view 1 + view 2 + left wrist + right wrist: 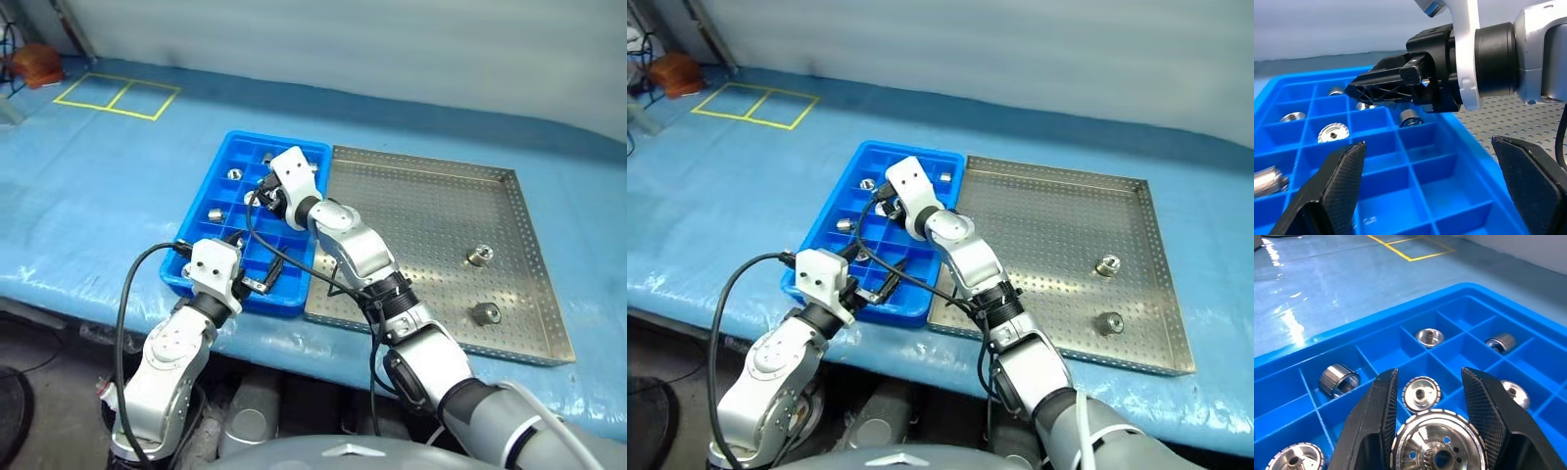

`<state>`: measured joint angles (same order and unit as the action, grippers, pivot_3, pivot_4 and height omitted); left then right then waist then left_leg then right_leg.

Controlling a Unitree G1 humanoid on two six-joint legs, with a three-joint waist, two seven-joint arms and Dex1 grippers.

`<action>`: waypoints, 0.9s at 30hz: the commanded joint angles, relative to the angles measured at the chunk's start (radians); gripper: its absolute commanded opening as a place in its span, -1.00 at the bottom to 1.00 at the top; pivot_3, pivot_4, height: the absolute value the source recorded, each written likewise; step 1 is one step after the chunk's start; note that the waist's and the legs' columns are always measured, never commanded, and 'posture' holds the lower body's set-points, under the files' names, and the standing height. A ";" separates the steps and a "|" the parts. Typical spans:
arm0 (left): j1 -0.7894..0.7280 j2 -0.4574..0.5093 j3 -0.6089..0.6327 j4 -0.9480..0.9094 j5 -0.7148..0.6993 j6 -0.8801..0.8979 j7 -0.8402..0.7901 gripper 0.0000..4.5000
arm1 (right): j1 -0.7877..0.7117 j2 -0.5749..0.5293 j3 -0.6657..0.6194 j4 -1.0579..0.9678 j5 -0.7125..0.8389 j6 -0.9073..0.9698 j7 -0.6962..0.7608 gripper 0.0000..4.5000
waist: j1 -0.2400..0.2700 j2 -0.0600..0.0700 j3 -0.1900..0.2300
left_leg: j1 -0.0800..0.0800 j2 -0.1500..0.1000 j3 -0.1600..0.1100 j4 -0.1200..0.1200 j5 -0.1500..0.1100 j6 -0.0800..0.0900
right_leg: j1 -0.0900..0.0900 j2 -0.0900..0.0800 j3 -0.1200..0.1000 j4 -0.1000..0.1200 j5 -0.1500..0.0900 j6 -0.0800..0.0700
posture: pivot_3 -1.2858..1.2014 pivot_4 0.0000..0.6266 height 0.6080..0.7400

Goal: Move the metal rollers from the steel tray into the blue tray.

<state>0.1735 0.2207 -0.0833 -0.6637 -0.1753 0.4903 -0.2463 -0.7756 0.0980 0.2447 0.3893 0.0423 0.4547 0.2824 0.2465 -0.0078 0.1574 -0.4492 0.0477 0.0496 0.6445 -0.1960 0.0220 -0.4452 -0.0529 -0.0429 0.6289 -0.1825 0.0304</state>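
Right gripper (1430, 431) clamped on a shiny ribbed roller (1437, 443), textured black fingers (1376, 416) pinching its sides, hovering over the blue tray (201, 284). Left gripper (1435, 191) spread wide with nothing between its fingers, sitting at the near edge of that same tray.

Blue tray: glossy moulded plastic, rectangular, cut into a grid of small square cells. Several metal rollers already dropped in, one per cell: short chrome cylinders with knurled rims and a dark centre hole, e.g. one lying flat (1420, 392) just past the held one, another tipped on its side (1338, 379), one more further back (1429, 337).

Steel tray (509, 186) right beside the blue one, on its right: big shallow rectangle of dull silver sheet metal, floor punched with neat rows of tiny holes, low folded rim. Two rollers left in it, toward the right side, well apart from the grippers: one farther (479, 256), one nearer (486, 313).

All sitting on a wrinkly, shiny blue plastic sheet (98, 186) with yellow tape squares (118, 95) at far left.
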 commanded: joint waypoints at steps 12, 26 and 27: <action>-0.033 -0.012 -0.057 -0.037 -0.022 0.015 -0.008 1.00 | 0.058 -0.044 -0.041 -0.060 -0.002 -0.004 -0.003 -0.23 | 0.143 0.000 0.000 | -0.002 0.004 -0.001 0.002 -0.006 -0.010 | -0.002 0.002 -0.005 -0.002 -0.002 -0.002 | 0.45 -0.52 1.00; -0.073 -0.002 -0.090 -0.006 -0.035 0.023 -0.041 1.00 | 0.123 -0.071 -0.063 -0.069 -0.005 0.047 -0.017 0.10 | 0.146 0.000 -0.001 | -0.002 0.014 -0.001 0.003 -0.007 -0.012 | -0.001 0.013 -0.006 -0.001 -0.003 -0.004 | 0.40 -0.52 1.00; -0.073 -0.002 -0.091 -0.006 -0.036 0.023 -0.042 1.00 | 0.125 -0.069 -0.068 -0.074 0.000 0.051 -0.018 0.17 | 0.144 0.001 -0.001 | -0.002 0.015 -0.002 0.003 -0.007 -0.012 | -0.001 0.014 -0.006 -0.001 -0.003 -0.004 | 0.39 -0.52 1.00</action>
<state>0.1068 0.2192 -0.1685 -0.6630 -0.2019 0.5165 -0.2845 -0.6484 0.0237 0.1888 0.3289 0.0411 0.5088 0.2724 0.3904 -0.0072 0.1568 -0.4513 0.0626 0.0479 0.6472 -0.2033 0.0095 -0.4462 -0.0385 -0.0485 0.6285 -0.1854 0.0263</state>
